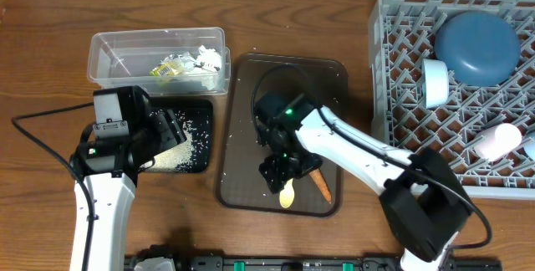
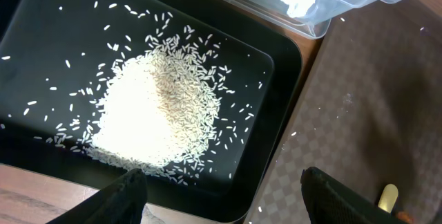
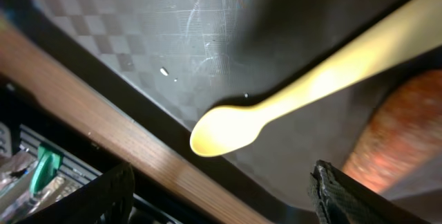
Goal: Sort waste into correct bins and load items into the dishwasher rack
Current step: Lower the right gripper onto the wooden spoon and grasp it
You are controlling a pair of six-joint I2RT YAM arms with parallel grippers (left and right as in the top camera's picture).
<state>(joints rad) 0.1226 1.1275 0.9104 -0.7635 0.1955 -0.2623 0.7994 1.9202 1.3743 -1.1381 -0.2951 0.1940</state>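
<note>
Wooden table (image 1: 50,53) fills the overhead view. At upper left a clear tub (image 1: 104,58) holds crumpled tissue (image 1: 209,56) and a yellow-green wrapper (image 1: 167,70). Just below it a black tray (image 1: 207,116) holds rice (image 1: 180,155), with the left end effector (image 1: 170,129) above it. A brown serving tray (image 1: 322,79) lies in the middle, carrying a pale yellow spoon (image 1: 287,194) and an orange carrot (image 1: 323,187) side by side near its front edge, and the right end effector (image 1: 280,173) hangs directly over them. The grey dishwasher rack (image 1: 393,53) at right holds a blue dish (image 1: 476,45), a white bowl (image 1: 435,83) and a pink-white cup (image 1: 497,141). From the left wrist, the rice forms a loose heap in the black tray, and the left jaws stand wide apart, holding nothing. From the right wrist, the spoon (image 3: 228,128) lies flat with the carrot (image 3: 397,141) just beside its handle; the right jaws are spread and empty. The spoon looks light, stiff and thin, probably slippery on the tray, so pinching across the narrow handle seems best. The carrot looks firm and should be easy to squeeze at mid-length.
</note>
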